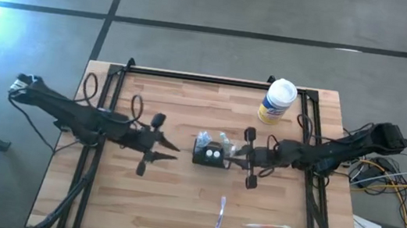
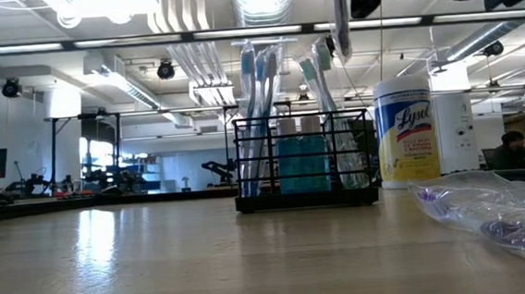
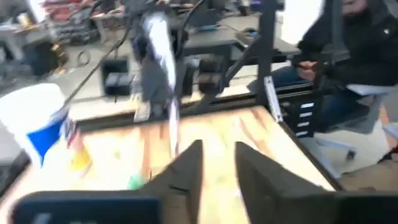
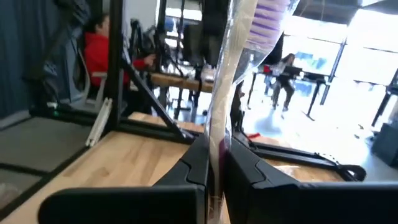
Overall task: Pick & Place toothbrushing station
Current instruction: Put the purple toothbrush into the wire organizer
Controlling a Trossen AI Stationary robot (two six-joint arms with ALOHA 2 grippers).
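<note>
Two dark arms are facing each other across the wooden table, with the toothbrushing station standing between them near the table's middle. On the left, the left gripper is hovering just left of the station, its fingers spread a little and holding nothing. The black wire holder is sitting upright on the wood, already loaded with wrapped brushes that are standing taller than its frame in the low view. Just right of it, the right gripper is clamping a plastic-wrapped toothbrush between closed fingers, the brush pointing up and away from the wrist.

What matters next is that the station lies directly left of the right gripper, almost touching, so the right arm looks closer to the work; the held brush's long axis would need to line up upright over an opening in the holder's top.

Far right, a white wipes canister with a yellow label reading "Lysol" is standing well apart. Two more wrapped toothbrushes are lying on the near side: one running near to far, the other lying left to right. A person in a dark jacket is sitting beyond the table's edge.
</note>
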